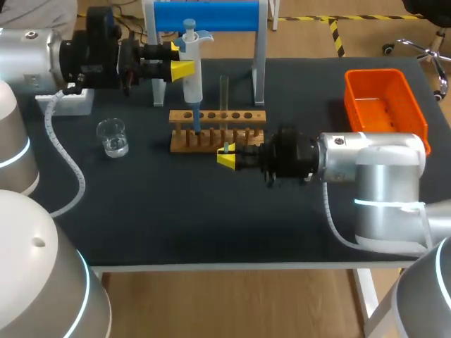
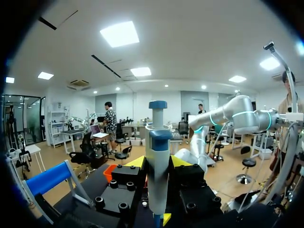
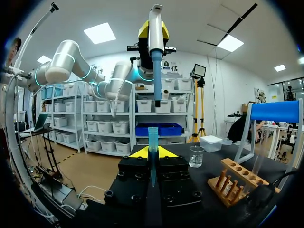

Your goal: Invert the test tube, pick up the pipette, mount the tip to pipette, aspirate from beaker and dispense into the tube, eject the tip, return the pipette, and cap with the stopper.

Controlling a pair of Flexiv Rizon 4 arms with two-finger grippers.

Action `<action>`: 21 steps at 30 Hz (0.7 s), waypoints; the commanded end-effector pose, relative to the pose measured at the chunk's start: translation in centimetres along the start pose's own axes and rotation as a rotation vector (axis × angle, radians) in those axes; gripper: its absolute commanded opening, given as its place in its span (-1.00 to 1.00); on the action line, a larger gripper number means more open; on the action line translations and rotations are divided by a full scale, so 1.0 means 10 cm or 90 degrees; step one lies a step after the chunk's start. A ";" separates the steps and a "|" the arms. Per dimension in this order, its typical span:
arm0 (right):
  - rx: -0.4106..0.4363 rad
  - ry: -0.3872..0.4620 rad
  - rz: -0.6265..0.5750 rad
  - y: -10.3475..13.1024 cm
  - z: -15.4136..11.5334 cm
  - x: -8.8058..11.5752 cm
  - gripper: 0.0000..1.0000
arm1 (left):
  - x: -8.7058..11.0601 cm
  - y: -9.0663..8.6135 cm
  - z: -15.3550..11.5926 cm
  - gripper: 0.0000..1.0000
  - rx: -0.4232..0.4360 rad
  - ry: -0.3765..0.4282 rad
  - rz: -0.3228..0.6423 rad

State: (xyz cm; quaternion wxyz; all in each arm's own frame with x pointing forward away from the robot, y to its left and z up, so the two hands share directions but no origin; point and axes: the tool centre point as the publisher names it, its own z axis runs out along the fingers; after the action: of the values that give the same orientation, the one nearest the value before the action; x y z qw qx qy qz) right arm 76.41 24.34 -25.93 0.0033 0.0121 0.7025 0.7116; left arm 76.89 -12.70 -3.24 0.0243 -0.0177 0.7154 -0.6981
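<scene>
My left gripper (image 1: 182,68) is shut on the white pipette (image 1: 192,74), which hangs upright over the wooden tube rack (image 1: 243,115), blue shaft pointing down. In the left wrist view the pipette (image 2: 158,156) stands between the yellow fingers (image 2: 137,162). My right gripper (image 1: 227,158) is at the rack's front, shut on a teal pipette tip (image 1: 226,148). In the right wrist view the tip (image 3: 153,140) stands upright in my right gripper (image 3: 152,154), straight below the pipette (image 3: 156,52) with a gap between them. A clear test tube (image 1: 224,91) stands in the rack. The beaker (image 1: 113,136) sits to the left.
An orange bin (image 1: 384,105) lies at the back right. The blue-topped stand (image 1: 208,15) rises behind the rack. A white box (image 1: 70,103) sits at the back left. The table's front half is open dark mat.
</scene>
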 end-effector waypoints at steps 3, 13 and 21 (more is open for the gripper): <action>0.000 0.000 0.000 0.00 0.00 0.00 -1.00 | 0.01 0.00 0.00 -1.00 0.001 -0.001 0.001; 0.000 0.000 0.000 0.00 0.00 0.00 -1.00 | 0.01 0.00 0.00 -1.00 0.001 -0.001 0.001; -0.006 0.005 0.006 0.00 0.02 0.00 -1.00 | 0.01 0.00 0.00 -1.00 0.001 -0.001 0.001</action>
State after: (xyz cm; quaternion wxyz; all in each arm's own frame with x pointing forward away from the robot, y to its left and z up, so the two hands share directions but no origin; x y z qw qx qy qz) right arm 76.38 24.37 -25.90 0.0015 0.0125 0.7016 0.7125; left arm 76.89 -12.70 -3.24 0.0244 -0.0177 0.7154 -0.6981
